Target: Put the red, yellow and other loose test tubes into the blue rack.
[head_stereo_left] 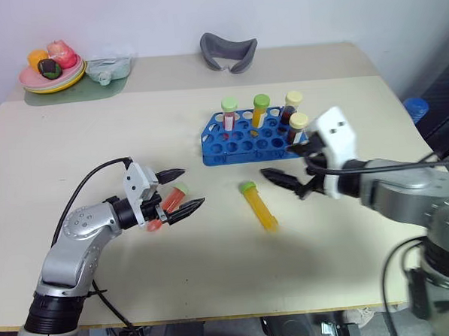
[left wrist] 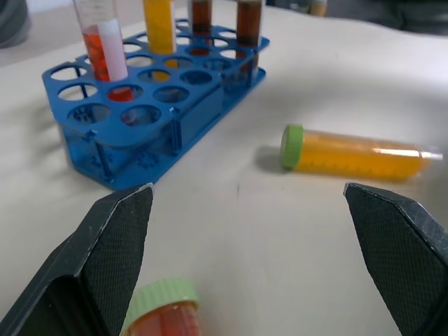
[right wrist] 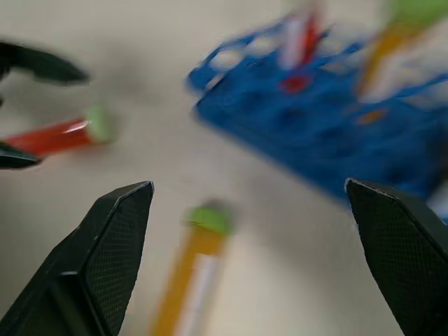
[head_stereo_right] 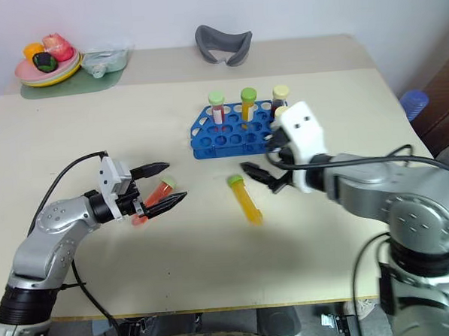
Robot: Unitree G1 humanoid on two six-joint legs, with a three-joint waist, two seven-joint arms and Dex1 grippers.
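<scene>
both tools wide on my end: left tool (head_stereo_left: pixel 178 191) straddles the red tube (head_stereo_left: pixel 168 204) lower left, right tool (head_stereo_left: pixel 289 172) near the yellow tube (head_stereo_left: pixel 259 206) mid-frame, below the blue rack (head_stereo_left: pixel 242 141).

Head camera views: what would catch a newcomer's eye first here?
The blue rack mid-table, with four capped tubes standing in it. In front of it a yellow tube lies loose on the table near the open right claw. A red tube lies between the fingers of the open left claw.
</scene>
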